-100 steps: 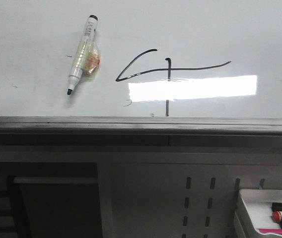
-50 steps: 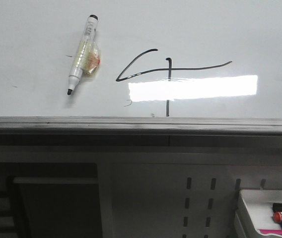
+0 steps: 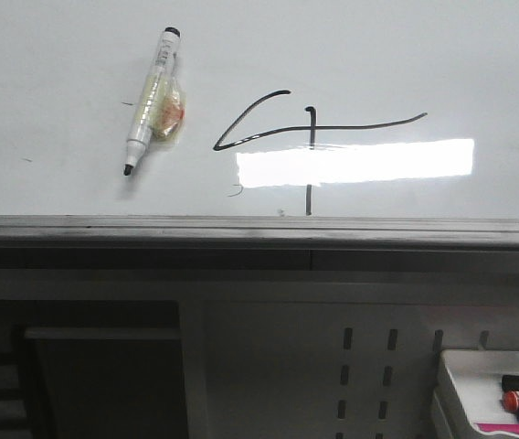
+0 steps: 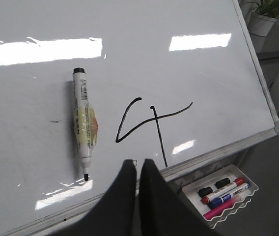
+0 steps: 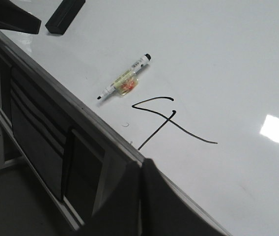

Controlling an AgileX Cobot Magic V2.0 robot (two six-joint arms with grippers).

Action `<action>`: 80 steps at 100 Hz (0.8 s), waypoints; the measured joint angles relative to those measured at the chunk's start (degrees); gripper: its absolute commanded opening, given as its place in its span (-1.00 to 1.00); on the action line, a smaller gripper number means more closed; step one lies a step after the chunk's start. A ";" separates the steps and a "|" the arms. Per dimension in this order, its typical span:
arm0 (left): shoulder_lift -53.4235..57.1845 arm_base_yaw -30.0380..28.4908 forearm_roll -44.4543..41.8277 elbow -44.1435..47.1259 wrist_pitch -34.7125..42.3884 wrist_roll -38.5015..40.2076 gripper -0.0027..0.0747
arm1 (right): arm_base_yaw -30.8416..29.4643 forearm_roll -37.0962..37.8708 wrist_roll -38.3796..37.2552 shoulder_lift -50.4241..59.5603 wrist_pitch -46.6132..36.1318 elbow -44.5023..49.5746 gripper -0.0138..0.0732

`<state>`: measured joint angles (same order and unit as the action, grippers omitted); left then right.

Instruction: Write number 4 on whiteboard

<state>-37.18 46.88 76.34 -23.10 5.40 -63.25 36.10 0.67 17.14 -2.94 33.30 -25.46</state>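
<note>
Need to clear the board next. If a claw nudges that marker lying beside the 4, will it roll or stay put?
The marker has a round barrel, so it could roll sideways on the glossy whiteboard. The yellowish wrap bulging at its middle probably limits that. It looks stiff and light. Its tip seems uncapped, so sliding may leave marks.

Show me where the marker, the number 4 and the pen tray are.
marker [image 3: 149, 103], front view, on the middle of its barrel
number 4 [image 3: 351, 126], front view, on the long horizontal bar
pen tray [image 4: 243, 195], left wrist view, on its wavy white rim
</note>
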 measured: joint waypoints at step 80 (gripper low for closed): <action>31.31 -36.62 -71.88 23.40 -1.38 54.42 -0.98 | 0.00 0.00 0.00 0.00 0.00 0.00 -0.83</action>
<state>-5.87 10.26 4.46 0.30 4.02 -8.83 36.10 0.67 17.14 -2.94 33.30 -25.46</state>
